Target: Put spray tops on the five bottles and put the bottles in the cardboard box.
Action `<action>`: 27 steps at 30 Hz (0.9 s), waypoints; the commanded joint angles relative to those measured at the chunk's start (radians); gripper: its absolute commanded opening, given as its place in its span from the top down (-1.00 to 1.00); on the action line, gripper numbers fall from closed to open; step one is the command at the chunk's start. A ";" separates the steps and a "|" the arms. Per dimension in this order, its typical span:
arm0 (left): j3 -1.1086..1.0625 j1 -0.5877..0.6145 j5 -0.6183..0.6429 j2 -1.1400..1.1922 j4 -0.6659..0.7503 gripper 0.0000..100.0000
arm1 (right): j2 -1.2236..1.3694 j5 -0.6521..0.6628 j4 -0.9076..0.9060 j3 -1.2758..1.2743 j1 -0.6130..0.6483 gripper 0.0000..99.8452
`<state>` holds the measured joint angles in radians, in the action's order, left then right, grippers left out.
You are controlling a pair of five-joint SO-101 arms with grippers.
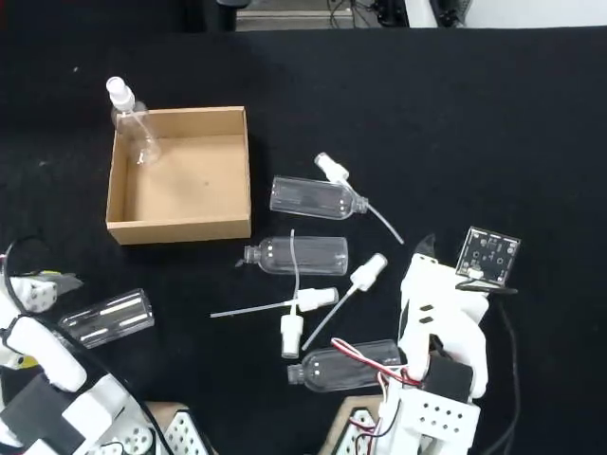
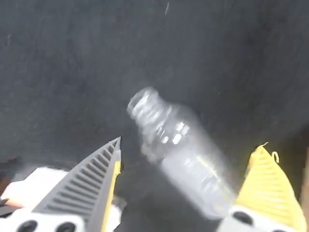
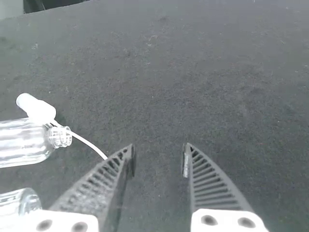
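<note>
Left wrist view: noted left pincer (image 2: 190, 145) spread wide, uncapped bottle (image 2: 186, 157) lying between jaws, not clamped; judged lined up for a grasp, neck pointing away, left free for capping.

Right wrist view: found right pincer (image 3: 158, 153) part open, empty, over bare cloth (image 3: 217, 72); judged kept free for capping work. Ahead, toward left pincer's side: second bottle (image 3: 21, 141), loose top (image 3: 36, 108) just beside its neck.

High view: logged box (image 1: 180, 229) far beyond both pincers, capped bottle (image 1: 133, 123) propped in far corner. Counted four without tops.
</note>
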<state>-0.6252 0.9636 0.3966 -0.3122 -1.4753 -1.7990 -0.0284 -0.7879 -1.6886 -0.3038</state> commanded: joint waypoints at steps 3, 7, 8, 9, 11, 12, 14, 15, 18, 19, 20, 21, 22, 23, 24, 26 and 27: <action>-0.030 -0.004 -0.107 -0.020 0.029 0.22 | -0.096 -0.003 0.035 0.028 0.018 0.72; -0.128 -0.004 -0.106 -0.020 0.124 0.22 | -0.096 -0.003 0.034 0.028 0.018 0.72; -0.151 -0.005 -0.106 -0.020 0.138 0.22 | -0.096 -0.003 0.034 0.028 0.018 0.72; -0.171 -0.007 -0.106 -0.020 0.152 0.22 | -0.096 -0.003 0.035 0.028 0.018 0.72; -0.202 -0.007 -0.084 -0.020 0.192 0.22 | -0.096 -0.003 0.035 0.028 0.018 0.72; -0.214 -0.007 -0.064 -0.020 0.219 0.22 | -0.096 -0.003 0.035 0.027 0.018 0.72; -0.236 -0.010 -0.037 -0.020 0.284 0.22 | -0.096 -0.003 0.035 0.027 0.018 0.72; -0.248 -0.012 -0.020 -0.020 0.318 0.22 | -0.096 -0.003 0.035 0.027 0.018 0.72; -0.278 -0.012 0.028 -0.018 0.413 0.22 | -0.096 -0.003 0.034 0.027 0.020 0.72; -0.283 -0.008 0.040 -0.014 0.443 0.22 | -0.096 -0.003 0.034 0.027 0.020 0.72; -0.285 -0.005 0.049 -0.012 0.466 0.22 | -0.096 -0.003 0.034 0.027 0.020 0.72; -0.285 -0.005 0.057 -0.012 0.486 0.22 | -0.096 -0.003 0.034 0.027 0.020 0.72; -0.285 -0.005 0.063 -0.012 0.497 0.22 | -0.096 -0.003 0.034 0.027 0.020 0.72; -0.286 -0.010 0.064 -0.012 0.499 0.22 | -0.096 -0.003 0.035 0.027 0.020 0.72; -0.286 -0.016 0.063 -0.012 0.499 0.23 | -0.096 -0.003 0.035 0.027 0.020 0.72; -0.286 -0.038 0.060 -0.011 0.499 0.31 | -0.096 -0.003 0.035 0.027 0.020 0.72; -0.288 -0.047 0.060 -0.009 0.497 0.37 | -0.096 -0.003 0.035 0.027 0.020 0.72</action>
<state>-0.9152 0.9590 0.4488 -0.3122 -0.9904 -1.7990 -0.0284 -0.7833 -1.6886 -0.3038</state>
